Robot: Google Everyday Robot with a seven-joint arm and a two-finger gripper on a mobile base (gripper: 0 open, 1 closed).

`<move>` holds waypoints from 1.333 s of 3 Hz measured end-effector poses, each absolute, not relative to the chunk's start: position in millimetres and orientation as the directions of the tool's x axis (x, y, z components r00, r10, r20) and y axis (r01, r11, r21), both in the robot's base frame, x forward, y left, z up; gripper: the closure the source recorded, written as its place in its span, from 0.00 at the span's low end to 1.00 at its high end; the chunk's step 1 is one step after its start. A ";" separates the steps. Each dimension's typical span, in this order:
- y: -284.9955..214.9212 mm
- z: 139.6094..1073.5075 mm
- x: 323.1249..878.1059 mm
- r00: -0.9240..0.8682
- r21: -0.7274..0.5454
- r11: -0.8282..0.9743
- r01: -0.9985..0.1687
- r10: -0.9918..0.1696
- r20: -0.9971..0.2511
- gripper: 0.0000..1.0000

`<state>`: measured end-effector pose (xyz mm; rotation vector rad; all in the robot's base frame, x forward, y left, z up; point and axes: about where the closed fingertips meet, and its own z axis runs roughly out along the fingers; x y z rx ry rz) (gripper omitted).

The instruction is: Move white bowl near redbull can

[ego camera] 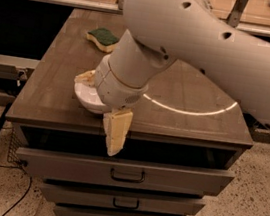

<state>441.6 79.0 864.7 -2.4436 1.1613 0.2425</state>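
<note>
Camera view: the gripper [98, 112] is held low over the bowl [82, 97] at the bench [55, 68] front, fingers [116, 130] apart astride it, seemingly so that it can be grasped; the can is hidden.

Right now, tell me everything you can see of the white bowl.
The white bowl is plain, glossy and round, ceramic or plastic by its look. Only its left rim and side show; the arm covers the rest. It sits upright on the wooden tabletop near the front edge, left of centre. The end effector hangs right over it, open, one cream finger behind its left rim and one in front. Whether either touches it I cannot tell.
</note>
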 end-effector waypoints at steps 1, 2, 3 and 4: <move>79.9 843.9 476.7 0.593 -0.301 -0.516 -0.802 -0.749 -0.296 0.04; 67.1 832.1 502.3 0.547 -0.302 -0.469 -0.830 -0.790 -0.276 0.34; 58.7 828.0 511.4 0.525 -0.303 -0.447 -0.842 -0.807 -0.269 0.65; 59.7 828.9 507.0 0.525 -0.303 -0.447 -0.842 -0.807 -0.269 0.87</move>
